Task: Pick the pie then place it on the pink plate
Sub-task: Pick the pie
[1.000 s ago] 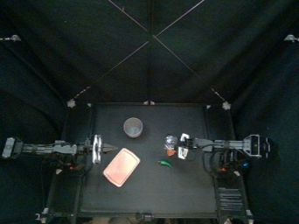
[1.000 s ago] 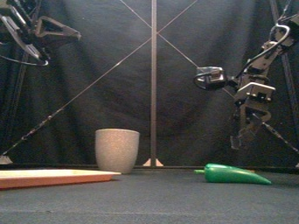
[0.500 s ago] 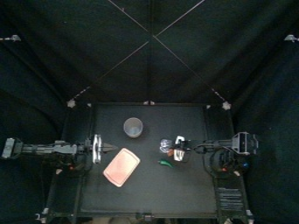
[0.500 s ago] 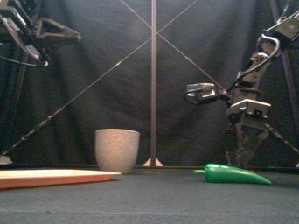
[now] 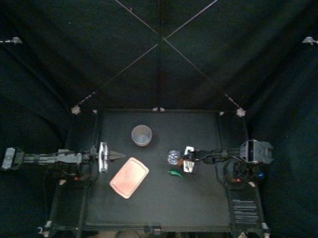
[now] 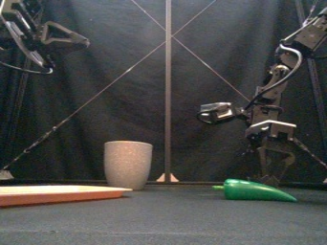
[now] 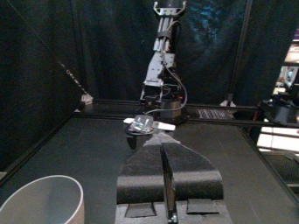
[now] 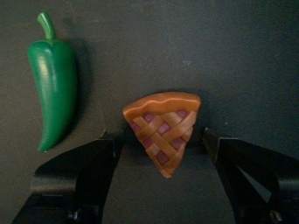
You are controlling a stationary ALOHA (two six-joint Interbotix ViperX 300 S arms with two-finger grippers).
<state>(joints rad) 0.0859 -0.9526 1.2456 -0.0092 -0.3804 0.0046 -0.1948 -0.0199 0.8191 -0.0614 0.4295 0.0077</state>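
On the table (image 5: 162, 209), right of its middle and well apart from the pink plate (image 5: 129, 177) nearer the left edge, the pie (image 8: 163, 131) lies flat with a green pepper (image 8: 52, 87) just beside it. The front view hides it behind the pepper, and in the top view it is just a small orange-brown patch by the right gripper.

The right gripper (image 8: 162, 140) hangs over it with its jaws spread wide. One stands on each side of the slice's narrow half and neither touches it.

The pie looks like a small moulded toy: light, stiff and not fragile, with a lattice top that gives little to bite on. Its slanted sides are the risk, since a squeeze on the taper may slide it out toward the crust. Hold is likely surer across the wider part near the crust, with the jaws low at the table's surface. The jaw on the pepper's side has little room and may nudge it.

The left gripper (image 7: 167, 171) rests at the table's left edge with its jaws pressed together. A grey cup (image 5: 143, 135) stands toward the back edge.

Against a second ago, the right gripper has come down from well above the pepper to almost its level. Plate, cup, pepper and left arm have not moved.
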